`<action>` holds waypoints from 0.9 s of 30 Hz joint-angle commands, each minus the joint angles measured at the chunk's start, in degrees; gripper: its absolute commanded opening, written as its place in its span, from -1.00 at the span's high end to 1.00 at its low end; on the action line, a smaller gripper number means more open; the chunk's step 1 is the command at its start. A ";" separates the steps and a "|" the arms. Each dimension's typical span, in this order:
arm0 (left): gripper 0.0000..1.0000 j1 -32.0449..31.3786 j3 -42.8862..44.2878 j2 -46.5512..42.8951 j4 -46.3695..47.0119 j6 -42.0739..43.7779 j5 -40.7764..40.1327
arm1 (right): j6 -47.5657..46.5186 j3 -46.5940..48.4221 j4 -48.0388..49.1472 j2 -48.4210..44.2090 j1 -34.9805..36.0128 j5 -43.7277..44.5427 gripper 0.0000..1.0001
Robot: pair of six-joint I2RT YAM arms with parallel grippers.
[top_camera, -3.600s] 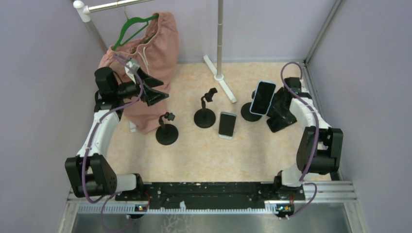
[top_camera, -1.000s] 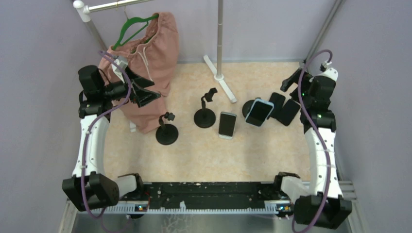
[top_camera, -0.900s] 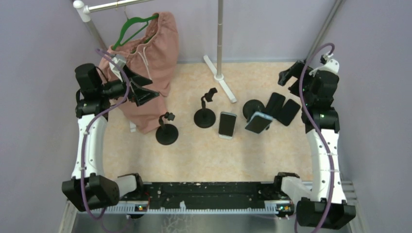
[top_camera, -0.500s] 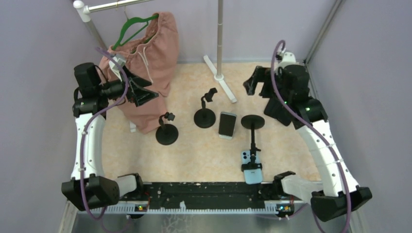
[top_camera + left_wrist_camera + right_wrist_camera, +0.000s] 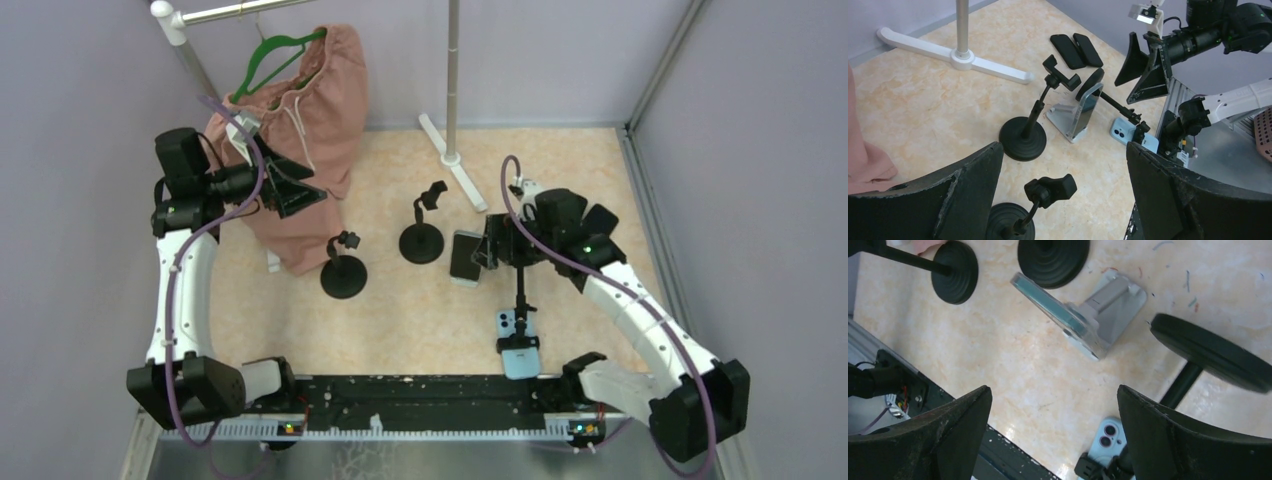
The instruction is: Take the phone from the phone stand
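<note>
The stand [image 5: 520, 290] lies toppled on the surface [image 5: 400, 310] toward 6 o'clock with the phone [image 5: 517, 345] clamped in it. The right end effector [image 5: 492, 245] hovers wide and empty by its base. The left end effector [image 5: 292, 188] is wide at 10 o'clock.

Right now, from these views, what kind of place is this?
Probably a robot test cell, not a home: plain panel walls enclose a small table, with staged props, namely phone stands and a garment on a hanger.
</note>
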 commanded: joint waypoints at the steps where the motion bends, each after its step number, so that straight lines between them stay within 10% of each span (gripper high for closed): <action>1: -0.98 0.38 0.61 -0.27 -1.64 1.30 1.88 | -4.09 -0.63 12.25 4.28 0.24 -6.39 -0.91; 11: -0.98 0.35 -0.17 -0.76 -1.80 1.31 3.61 | -7.23 4.09 21.25 17.10 0.22 -4.52 -0.72; 20: -0.83 0.37 -0.71 0.02 -1.76 1.57 4.16 | -6.19 3.71 24.63 18.39 3.29 -8.25 -0.01; 27: -0.71 0.35 -0.24 0.14 -1.87 1.56 5.16 | -5.67 4.95 20.84 20.55 4.35 -6.75 0.91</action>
